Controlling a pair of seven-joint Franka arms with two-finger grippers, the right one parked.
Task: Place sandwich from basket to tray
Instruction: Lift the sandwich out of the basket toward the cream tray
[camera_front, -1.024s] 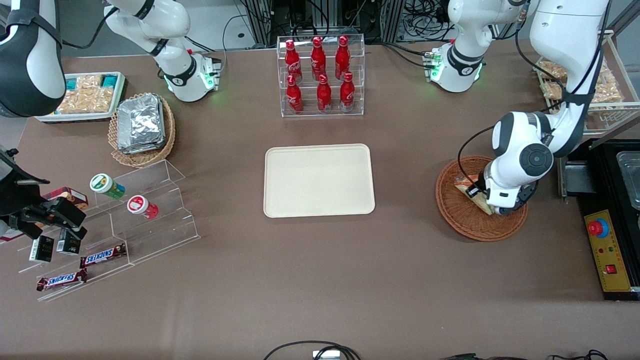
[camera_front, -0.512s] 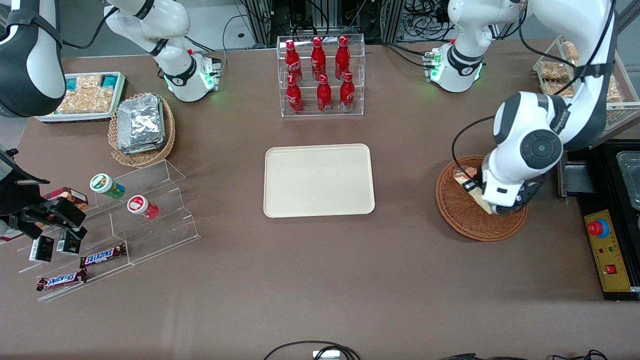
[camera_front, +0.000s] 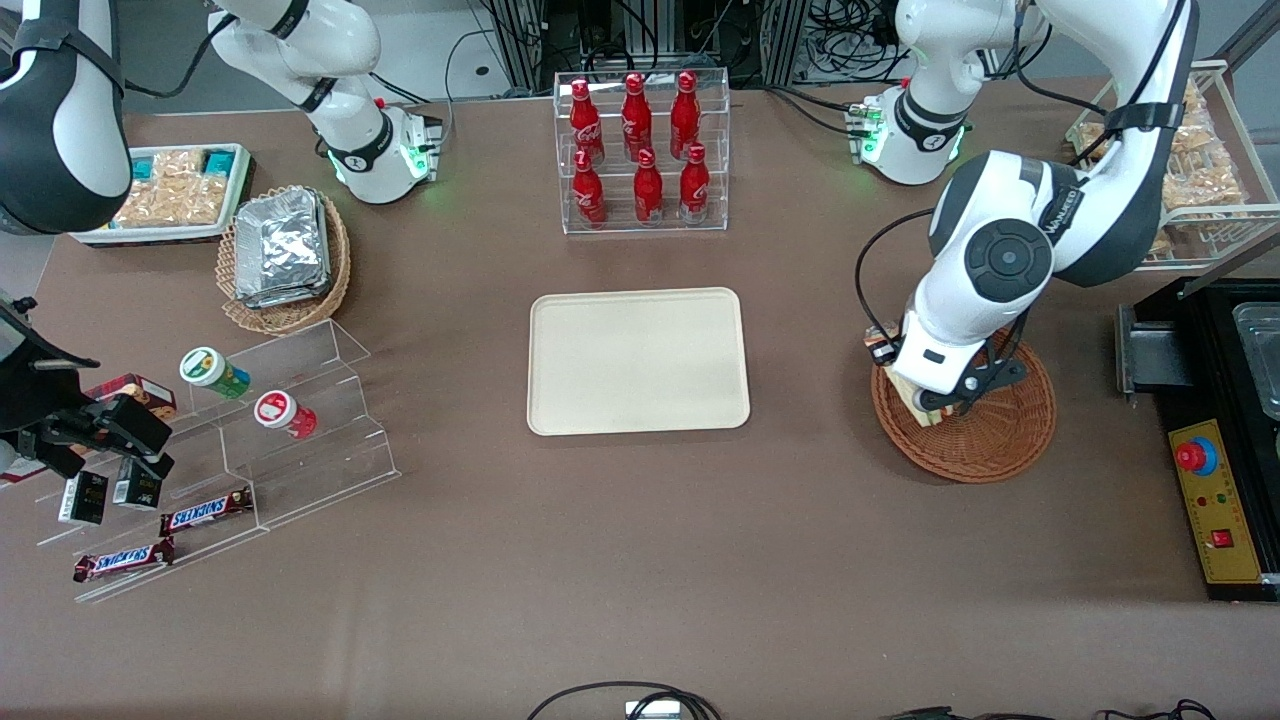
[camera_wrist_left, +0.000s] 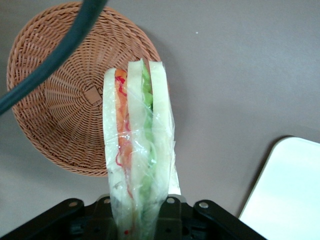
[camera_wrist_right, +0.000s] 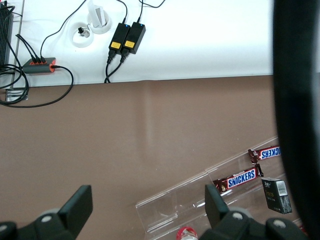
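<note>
The sandwich (camera_wrist_left: 137, 150), a clear-wrapped white-bread wedge with red, orange and green filling, hangs in my left gripper (camera_wrist_left: 141, 212), which is shut on it. In the front view the gripper (camera_front: 922, 398) hovers above the rim of the reddish-brown wicker basket (camera_front: 990, 440) on the side nearest the tray, and a pale corner of the sandwich (camera_front: 929, 414) peeks out below it. The basket (camera_wrist_left: 55, 115) lies empty below. The cream tray (camera_front: 638, 360) sits flat at mid-table with nothing on it, and its corner (camera_wrist_left: 292, 190) shows in the left wrist view.
A clear rack of red bottles (camera_front: 643, 150) stands farther from the front camera than the tray. A black control box with a red button (camera_front: 1215, 500) lies beside the basket. A tan basket of foil packs (camera_front: 283, 255) and an acrylic stepped shelf (camera_front: 250, 440) sit toward the parked arm's end.
My gripper has risen out of the basket with the sandwich in it and shifted toward the tray, from the basket's middle to its rim.
</note>
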